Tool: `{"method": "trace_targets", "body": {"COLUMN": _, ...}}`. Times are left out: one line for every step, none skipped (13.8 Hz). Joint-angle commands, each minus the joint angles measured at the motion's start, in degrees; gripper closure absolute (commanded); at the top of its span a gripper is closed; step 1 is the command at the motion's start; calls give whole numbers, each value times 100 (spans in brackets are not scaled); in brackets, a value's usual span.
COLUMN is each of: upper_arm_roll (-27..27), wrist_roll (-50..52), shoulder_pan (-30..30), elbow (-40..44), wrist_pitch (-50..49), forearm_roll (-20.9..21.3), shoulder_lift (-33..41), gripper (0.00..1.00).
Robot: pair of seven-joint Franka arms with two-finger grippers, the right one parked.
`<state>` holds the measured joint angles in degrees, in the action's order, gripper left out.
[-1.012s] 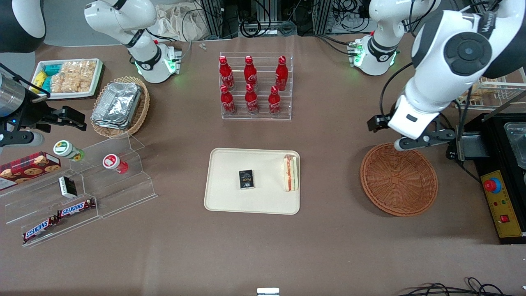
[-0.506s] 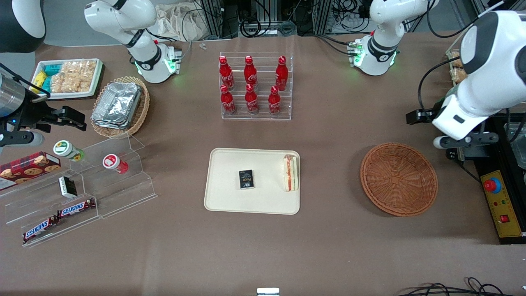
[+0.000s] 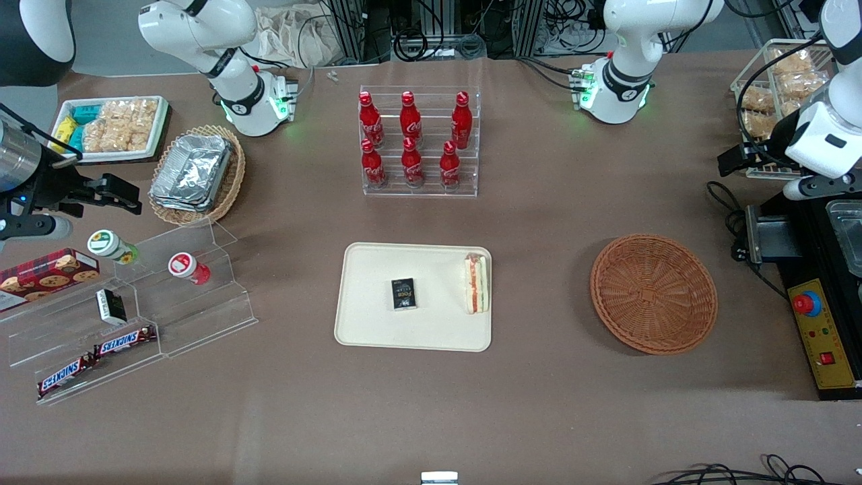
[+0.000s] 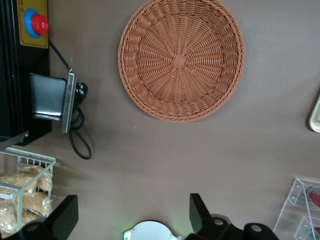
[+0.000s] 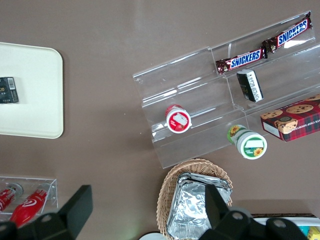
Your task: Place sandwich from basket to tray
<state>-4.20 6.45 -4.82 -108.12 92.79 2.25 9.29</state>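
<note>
Front view, left to right. Tray (image 3: 377,323) at counter centre. Small black box (image 3: 403,294) lies flat near the tray's middle. Sandwich (image 3: 477,283) rests on the tray at the box's 3 o'clock, along the rim nearest the basket, filling edge up. Basket (image 3: 652,294) sits at the tray's 3 o'clock, well apart, with nothing in it; the wrist view confirms bare weave (image 4: 181,60).

Gripper (image 3: 764,156) hangs high at the basket's 1 o'clock, near the wire rack of snacks (image 3: 774,81), well clear of both task things. Fingers (image 4: 199,212) stand apart, holding nothing.

Judgement: placement looks complete; the step in hand is retreat. Done well, the arm stays high, avoids the rack and the black machine (image 3: 825,263), and leaves the tray undisturbed, since the sandwich lies close to the rim.
</note>
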Motion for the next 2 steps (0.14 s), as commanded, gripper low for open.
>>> {"method": "trace_targets", "body": {"upper_arm_roll": 7, "wrist_roll": 40, "shoulder_pan": 147, "elbow": 788, "wrist_pitch": -85, "forearm_roll": 109, "shoulder_lift": -689, "gripper": 0}}
{"method": "trace_targets", "body": {"upper_arm_roll": -37, "wrist_roll": 58, "shoulder_pan": 174, "elbow": 1114, "wrist_pitch": -295, "forearm_roll": 83, "shoulder_lift": -953, "gripper": 0}}
